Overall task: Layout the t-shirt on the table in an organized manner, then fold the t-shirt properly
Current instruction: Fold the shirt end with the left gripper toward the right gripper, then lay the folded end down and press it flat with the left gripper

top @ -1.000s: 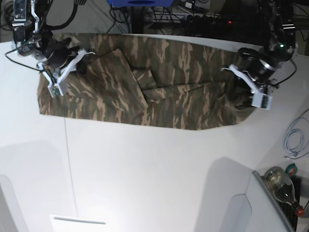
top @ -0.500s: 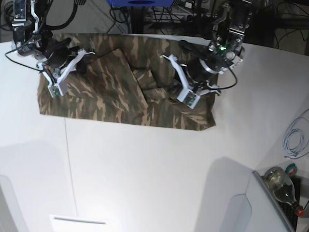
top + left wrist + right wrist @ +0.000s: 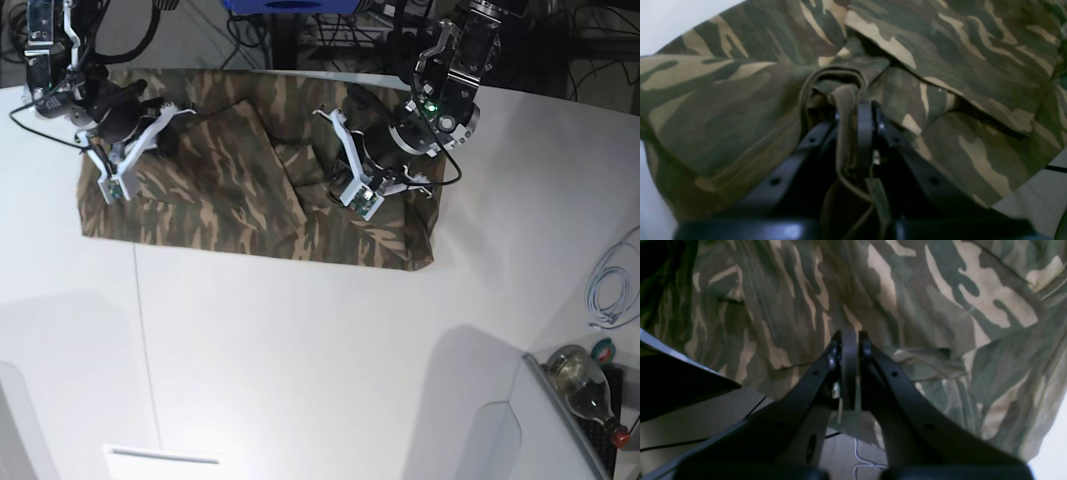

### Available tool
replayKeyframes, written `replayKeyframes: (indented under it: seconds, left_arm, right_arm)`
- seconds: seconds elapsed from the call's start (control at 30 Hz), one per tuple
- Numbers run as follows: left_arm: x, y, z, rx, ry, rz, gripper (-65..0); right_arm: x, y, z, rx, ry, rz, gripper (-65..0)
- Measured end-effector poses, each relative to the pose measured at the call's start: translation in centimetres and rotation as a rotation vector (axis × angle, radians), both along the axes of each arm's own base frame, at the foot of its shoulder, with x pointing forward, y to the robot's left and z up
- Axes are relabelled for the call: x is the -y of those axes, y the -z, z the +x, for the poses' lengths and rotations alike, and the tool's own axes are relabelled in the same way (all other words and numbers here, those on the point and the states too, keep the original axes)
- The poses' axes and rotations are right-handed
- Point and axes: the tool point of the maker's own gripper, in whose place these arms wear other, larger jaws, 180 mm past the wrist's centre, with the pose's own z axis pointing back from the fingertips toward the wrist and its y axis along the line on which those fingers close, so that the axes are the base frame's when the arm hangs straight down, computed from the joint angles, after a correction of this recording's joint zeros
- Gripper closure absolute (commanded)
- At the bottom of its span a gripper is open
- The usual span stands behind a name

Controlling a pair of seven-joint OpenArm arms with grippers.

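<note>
Your left gripper [image 3: 352, 193], clamped on the t-shirt [image 3: 230, 190], hides the fold beneath it on the table [image 3: 300, 350], having carried that edge further inward, while your right gripper [image 3: 112, 183] stays clenched at the shirt's far end.

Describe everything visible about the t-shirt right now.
The t-shirt is soft camouflage cloth in olive, brown and tan, lying along the far side of the white table, partly folded, its right portion doubled over toward the middle. The left tool is shut on a bunched hem; the right tool, also shut, sits over the other end.
</note>
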Motion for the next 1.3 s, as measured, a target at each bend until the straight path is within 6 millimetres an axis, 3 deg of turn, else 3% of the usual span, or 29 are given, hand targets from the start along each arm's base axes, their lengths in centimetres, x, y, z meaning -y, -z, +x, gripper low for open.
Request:
replayKeyframes:
  seconds: [0.43, 1.3]
  left_arm:
    - [2.6, -0.1, -0.8, -0.006, 0.046, -0.027, 0.0]
    - [2.6, 0.1, -1.4, -0.017, 0.050, -0.025, 0.0]
  right_arm:
    - [0.0, -0.1, 0.2, 0.005, 0.000, 0.000, -2.1]
    - [0.0, -0.1, 0.2, 0.005, 0.000, 0.000, -2.1]
